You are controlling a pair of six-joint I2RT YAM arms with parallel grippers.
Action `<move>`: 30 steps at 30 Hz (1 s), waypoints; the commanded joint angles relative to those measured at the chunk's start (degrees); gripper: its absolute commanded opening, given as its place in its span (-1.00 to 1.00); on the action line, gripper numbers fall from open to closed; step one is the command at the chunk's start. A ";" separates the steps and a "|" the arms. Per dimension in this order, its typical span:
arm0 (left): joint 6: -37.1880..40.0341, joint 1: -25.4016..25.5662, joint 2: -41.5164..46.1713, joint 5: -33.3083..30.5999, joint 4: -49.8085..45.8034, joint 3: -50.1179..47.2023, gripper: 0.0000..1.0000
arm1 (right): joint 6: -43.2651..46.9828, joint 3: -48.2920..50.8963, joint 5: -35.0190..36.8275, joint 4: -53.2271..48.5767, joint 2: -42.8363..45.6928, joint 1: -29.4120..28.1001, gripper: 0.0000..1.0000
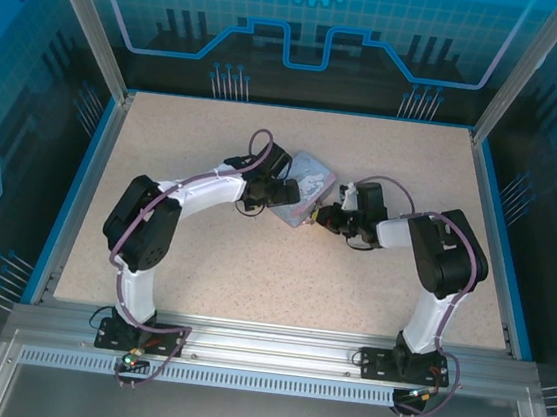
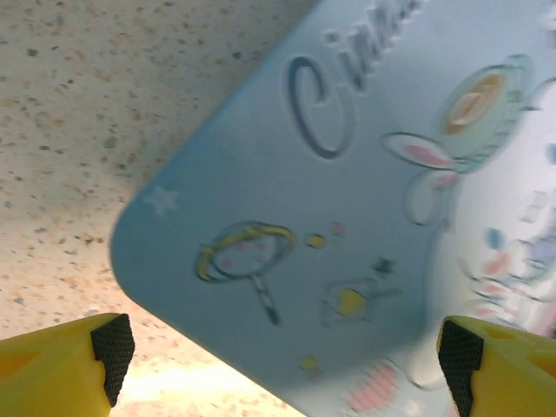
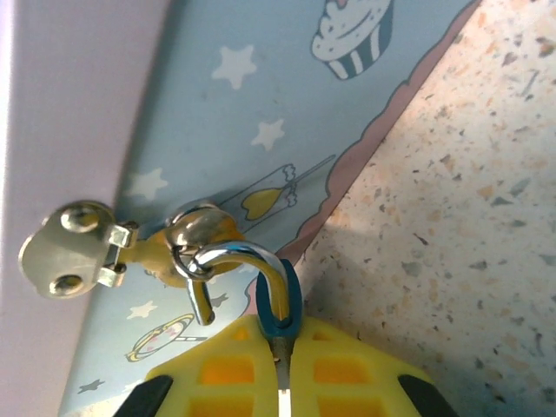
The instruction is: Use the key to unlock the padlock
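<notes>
Overhead view: a pale blue tin lies on the speckled table, turned at an angle, between the two arms. The left gripper is at the tin's left edge and the right gripper at its lower right corner. Left wrist view: the left gripper has its jaws spread wide, one yellow finger with a black pad at each lower corner of the picture, gripping nothing. The tin's cartoon lid lies ahead of and between them; contact with the tin cannot be confirmed. Right wrist view: the right gripper has its yellow fingers pressed together, leaving a hairline seam. A thin dark sliver, taken to be the key, is pinched in that seam. A blue ring rises from the fingertips, and a bright wire loop passes through it. The padlock, small, brassy-yellow with a shiny face, hangs against the tin's starred side wall, just beside a silver clasp riveted near the lid edge. The wire loop reaches from the blue ring to the padlock. Whether the key sits in the padlock cannot be determined, nor whether the padlock is locked.
</notes>
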State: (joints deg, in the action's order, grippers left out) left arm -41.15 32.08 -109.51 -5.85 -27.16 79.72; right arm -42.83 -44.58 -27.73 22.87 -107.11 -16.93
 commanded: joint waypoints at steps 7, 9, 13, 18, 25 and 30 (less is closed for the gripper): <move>3.20 2.22 -4.83 -7.93 -7.61 2.87 0.84 | -6.84 2.16 -1.62 2.35 0.47 2.01 -1.00; 2.92 2.53 -4.88 -7.86 -7.35 2.17 0.83 | -8.27 2.21 -1.57 3.13 0.50 2.60 -1.00; 2.61 2.95 -5.01 -7.19 -6.69 1.06 0.82 | -12.18 1.95 -1.62 5.56 -0.02 3.68 -1.00; 2.47 3.14 -5.42 -6.44 -6.12 0.03 0.79 | -16.40 0.95 -1.64 8.13 -1.47 4.25 -1.00; 2.39 3.16 -6.21 -5.58 -5.89 -0.67 0.73 | -21.63 0.14 0.24 7.84 -2.42 5.80 -1.00; 2.30 3.17 -6.67 -5.32 -5.56 -0.97 0.70 | -28.64 1.30 -0.39 12.80 -3.95 8.09 -1.00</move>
State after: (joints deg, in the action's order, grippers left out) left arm -40.14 34.85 -112.40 -11.27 -24.45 82.21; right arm -65.45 -43.48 -30.94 32.25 -108.95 -11.88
